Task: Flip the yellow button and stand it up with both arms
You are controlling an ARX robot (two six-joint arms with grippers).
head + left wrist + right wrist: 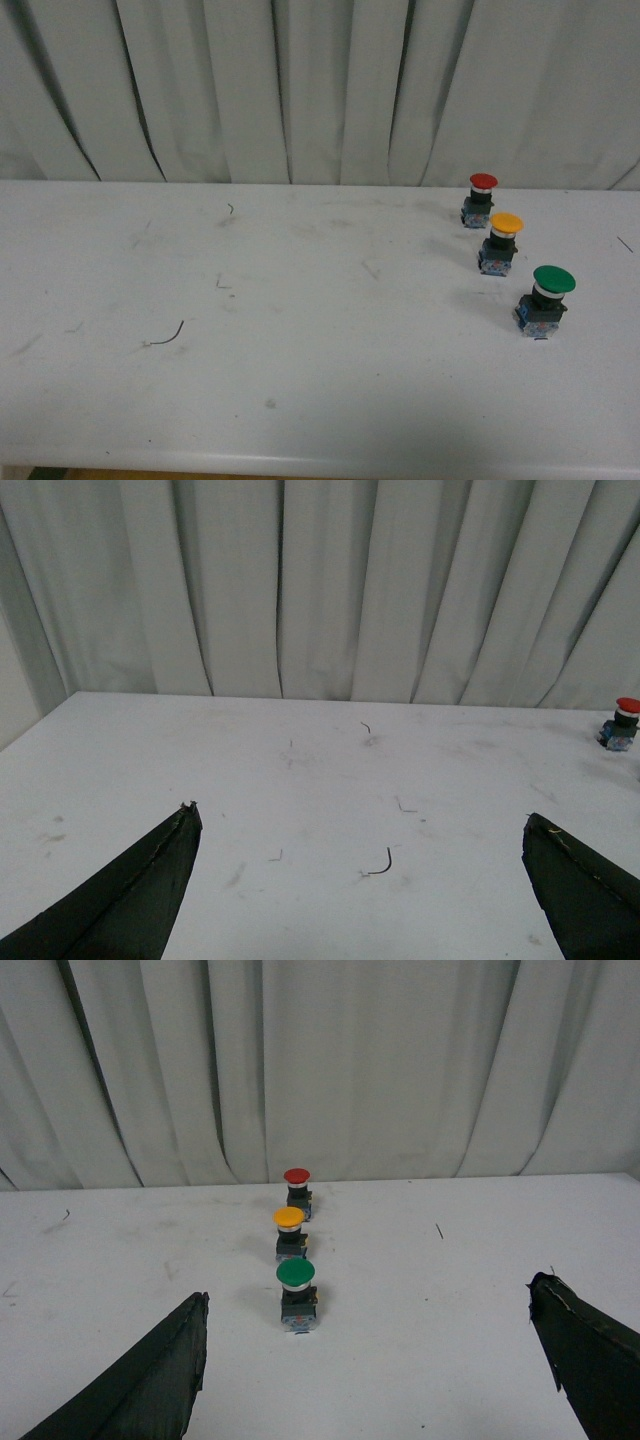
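The yellow button [501, 243] stands upright, cap up, on the white table at the right, between a red-capped button [481, 200] behind it and a larger green-capped button [545, 301] in front. It also shows in the right wrist view [290, 1233], in line with the red [297, 1191] and green [297, 1296] ones. My right gripper [370, 1295] is open and empty, well back from the row. My left gripper [362, 815] is open and empty over bare table, far to the left. Neither arm shows in the front view.
A white table [300, 380] with scuffs and a small curled wire scrap [168, 336] at the left. A pleated grey curtain [300, 90] hangs behind the far edge. The front table edge runs along the bottom of the front view.
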